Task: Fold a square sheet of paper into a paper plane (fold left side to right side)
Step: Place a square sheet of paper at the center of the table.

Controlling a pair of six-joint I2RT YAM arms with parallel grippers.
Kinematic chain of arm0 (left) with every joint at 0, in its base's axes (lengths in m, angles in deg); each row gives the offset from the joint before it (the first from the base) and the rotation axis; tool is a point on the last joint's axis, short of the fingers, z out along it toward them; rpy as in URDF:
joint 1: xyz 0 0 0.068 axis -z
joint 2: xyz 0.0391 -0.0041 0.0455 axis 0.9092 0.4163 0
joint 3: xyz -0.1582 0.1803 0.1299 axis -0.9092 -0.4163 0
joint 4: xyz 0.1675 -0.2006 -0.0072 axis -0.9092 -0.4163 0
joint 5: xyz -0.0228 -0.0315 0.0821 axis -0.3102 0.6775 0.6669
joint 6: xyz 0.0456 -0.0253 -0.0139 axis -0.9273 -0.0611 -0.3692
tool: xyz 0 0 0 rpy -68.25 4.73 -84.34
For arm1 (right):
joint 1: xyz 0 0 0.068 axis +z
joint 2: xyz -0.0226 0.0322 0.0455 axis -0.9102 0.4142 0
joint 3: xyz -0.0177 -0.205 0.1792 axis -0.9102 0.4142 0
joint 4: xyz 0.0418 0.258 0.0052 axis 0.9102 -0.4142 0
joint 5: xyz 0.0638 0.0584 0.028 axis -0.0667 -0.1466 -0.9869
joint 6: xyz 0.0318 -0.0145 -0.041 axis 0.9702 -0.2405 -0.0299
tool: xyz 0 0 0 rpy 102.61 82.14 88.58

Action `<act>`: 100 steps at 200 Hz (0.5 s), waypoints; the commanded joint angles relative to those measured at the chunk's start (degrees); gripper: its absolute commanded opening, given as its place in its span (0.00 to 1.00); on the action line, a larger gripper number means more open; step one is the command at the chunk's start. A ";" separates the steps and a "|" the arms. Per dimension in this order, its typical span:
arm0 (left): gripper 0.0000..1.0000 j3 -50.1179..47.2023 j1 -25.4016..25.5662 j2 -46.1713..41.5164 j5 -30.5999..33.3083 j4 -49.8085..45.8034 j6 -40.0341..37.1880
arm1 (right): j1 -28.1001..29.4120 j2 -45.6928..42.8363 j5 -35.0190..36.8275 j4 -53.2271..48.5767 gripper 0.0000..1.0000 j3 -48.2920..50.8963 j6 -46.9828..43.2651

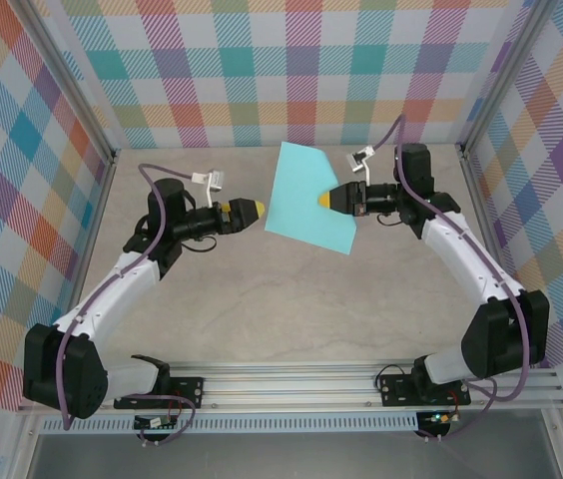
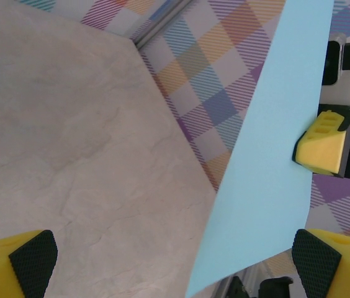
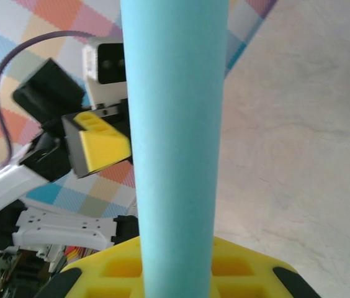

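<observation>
Closest to us, the aluminium rail [image 1: 291,384] carries both arm bases, and every place from here on is called off the square sheet of paper [image 1: 306,200], the turquoise one up at the far middle of the bench [image 1: 291,309]. Well left of the sheet and nearer us, the left arm [image 1: 112,289] climbs white from its base and bends in toward the paper. Left claw [image 1: 259,211] now: it sits just off the sheet's left edge, pointing straight at it, jaws spread wide, black pads far apart in its own wrist view, gripping nothing. Whether a tip grazes the paper, can't tell. The sheet itself is up off the bench and tilted on edge, with the checked wall [image 1: 291,70] showing behind it in the left wrist view. Its lowest corner runs out of that view, so contact with the bench there is unclear. On the sheet's right edge, the right claw [image 1: 329,199] is clamped down, yellow fingers pinching the paper from both sides, and the sheet rises straight out from between them in the right wrist view. Right of the sheet, the right arm [image 1: 461,259] sweeps back down to its base.
</observation>
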State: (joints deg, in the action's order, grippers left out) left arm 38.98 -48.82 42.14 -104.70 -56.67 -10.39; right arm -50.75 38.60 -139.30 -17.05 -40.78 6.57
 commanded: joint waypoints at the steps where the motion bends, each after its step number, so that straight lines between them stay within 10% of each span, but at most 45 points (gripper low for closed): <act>1: 1.00 2.38 0.47 1.12 -5.25 9.15 4.78 | 0.63 -1.57 -5.47 0.58 0.14 -1.62 -0.16; 58: 0.89 3.90 5.97 3.67 -7.22 12.97 5.14 | 2.64 -1.49 -5.45 2.60 0.15 -0.51 1.43; 100: 0.26 3.98 6.80 4.39 -5.84 9.29 2.27 | 2.97 -0.16 -3.22 -1.37 0.17 -2.01 -0.48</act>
State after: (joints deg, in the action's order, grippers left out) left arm 41.43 -42.81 46.03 -110.42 -46.87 -5.98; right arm -48.15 37.42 -142.43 -16.27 -41.00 8.05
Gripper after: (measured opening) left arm 0.428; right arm 0.163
